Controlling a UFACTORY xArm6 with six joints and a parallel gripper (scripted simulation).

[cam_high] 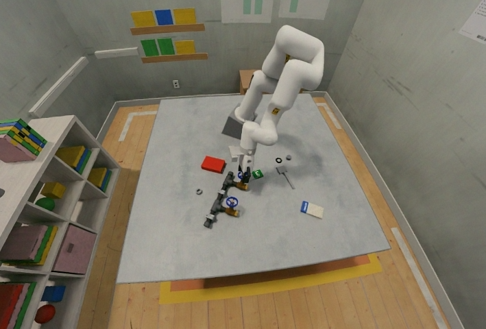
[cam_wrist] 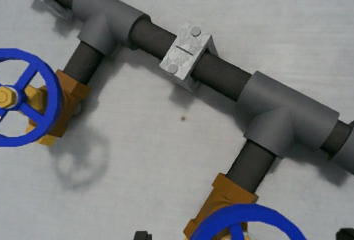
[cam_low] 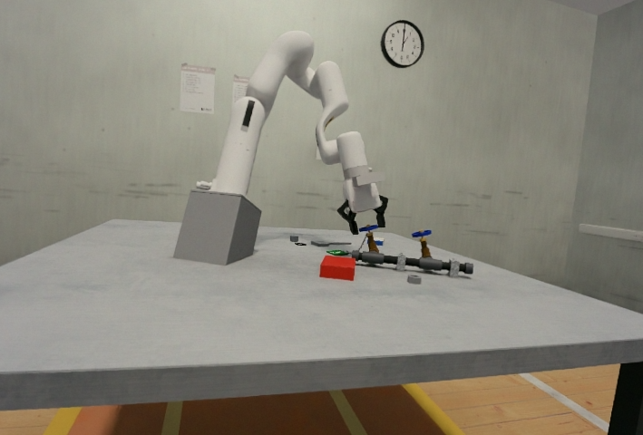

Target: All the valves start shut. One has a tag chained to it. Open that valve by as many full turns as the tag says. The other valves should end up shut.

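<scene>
A grey pipe (cam_high: 216,201) (cam_low: 412,262) (cam_wrist: 220,75) lies on the table and carries two brass valves with blue handwheels. A green tag (cam_high: 257,174) (cam_low: 337,252) lies beside the valve nearer the robot base, and a thin chain links it to that valve. My gripper (cam_high: 245,175) (cam_low: 366,227) (cam_wrist: 247,236) is open and straddles that valve's handwheel (cam_low: 368,227) (cam_wrist: 247,224), with one finger on each side, close to the wheel's height. The other valve's handwheel (cam_high: 232,201) (cam_low: 421,234) (cam_wrist: 15,97) stands free further along the pipe. I cannot read the number on the tag.
A red block (cam_high: 212,164) (cam_low: 337,267) lies close to the pipe's near end. A grey nut (cam_high: 200,192) (cam_low: 413,278) lies beside the pipe. A black ring (cam_high: 278,160), a small grey cylinder (cam_high: 288,157), a flat grey tool (cam_high: 286,175) and a white-and-blue card (cam_high: 312,209) lie to the right.
</scene>
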